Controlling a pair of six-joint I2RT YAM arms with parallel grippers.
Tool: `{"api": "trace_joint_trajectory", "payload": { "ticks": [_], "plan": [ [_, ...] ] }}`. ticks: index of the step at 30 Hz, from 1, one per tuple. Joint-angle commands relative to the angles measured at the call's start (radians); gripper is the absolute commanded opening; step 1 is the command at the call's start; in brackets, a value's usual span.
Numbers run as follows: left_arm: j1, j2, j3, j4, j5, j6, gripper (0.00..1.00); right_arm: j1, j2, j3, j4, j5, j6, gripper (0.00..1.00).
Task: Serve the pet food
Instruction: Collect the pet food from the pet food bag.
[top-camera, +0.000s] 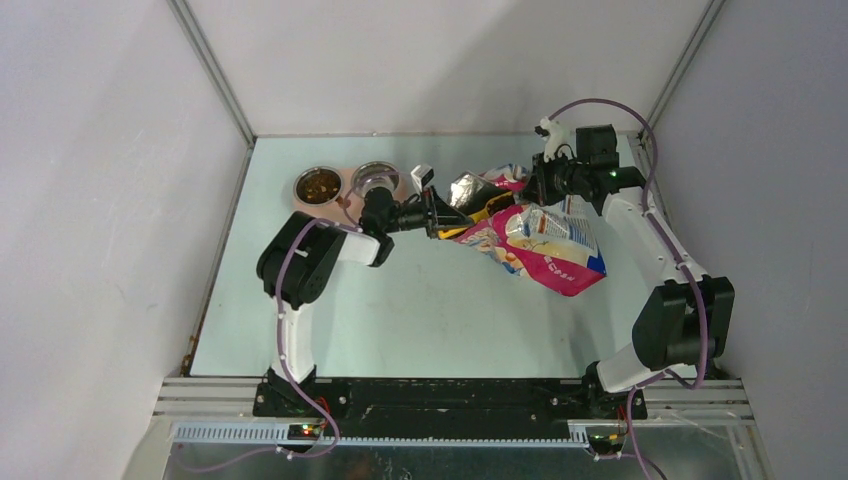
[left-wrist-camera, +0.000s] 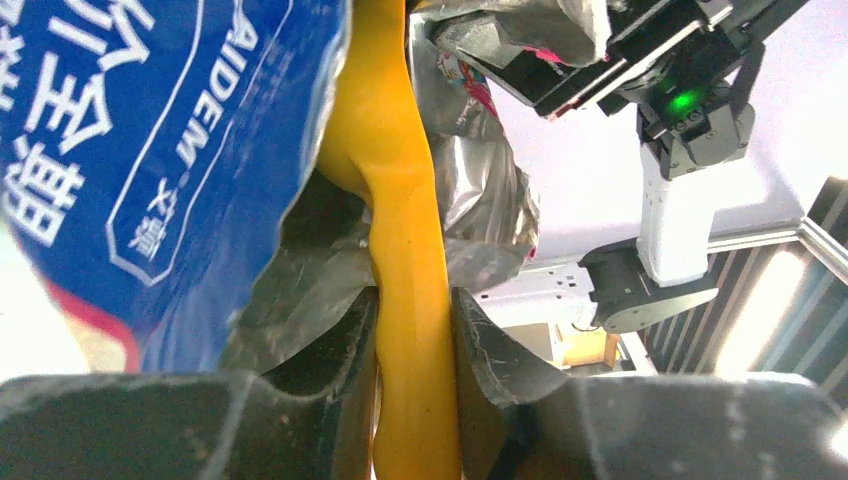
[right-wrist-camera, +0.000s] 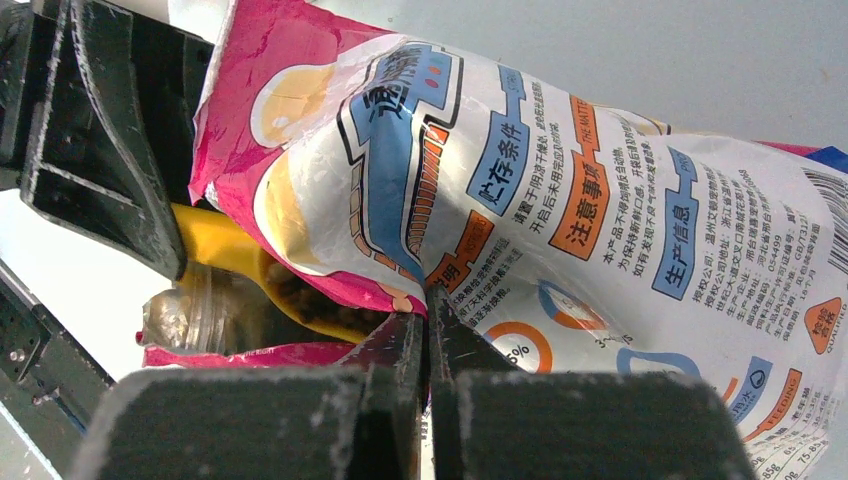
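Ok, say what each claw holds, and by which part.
Left claw: scoop, by its handle. Right claw: cat food bag, by the edge near its opening.

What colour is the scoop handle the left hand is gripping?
Yellow-orange; the scoop handle shows best in the left wrist view.

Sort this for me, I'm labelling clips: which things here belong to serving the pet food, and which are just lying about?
In the job:
cat food bag, pinched by the right gripper
orange scoop, held by the left gripper
pink feeder
kibble in one bowl

Just there:
table
the arms' purple cables
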Motion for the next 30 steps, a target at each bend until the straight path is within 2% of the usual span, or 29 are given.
{"api": "trace_joint_trajectory", "payload": {
  "ticks": [1, 8, 14, 19, 26, 30],
  "plan": [
    [0.032, -0.095, -0.007, 0.114, 0.046, -0.009, 0.0, -0.041, -0.022, -0.013, 0.012, 0.037, -0.044, 0.0],
    [0.067, -0.145, -0.064, 0.109, 0.069, 0.028, 0.0, -0.04, -0.007, -0.014, 0.003, 0.018, -0.082, 0.0],
    [0.102, -0.154, -0.087, 0.215, 0.064, -0.046, 0.0, -0.031, -0.009, -0.013, 0.001, 0.003, -0.099, 0.0],
    [0.112, -0.164, -0.107, 0.224, 0.065, -0.048, 0.0, -0.012, -0.014, -0.012, 0.006, 0.029, -0.107, 0.0],
    [0.138, -0.177, -0.133, 0.247, 0.067, -0.054, 0.0, 0.09, -0.027, -0.01, -0.017, 0.125, -0.161, 0.0],
    [0.143, -0.178, -0.14, 0.267, 0.072, -0.068, 0.0, 0.128, -0.01, 0.025, -0.046, 0.125, -0.149, 0.0]
  ]
}}
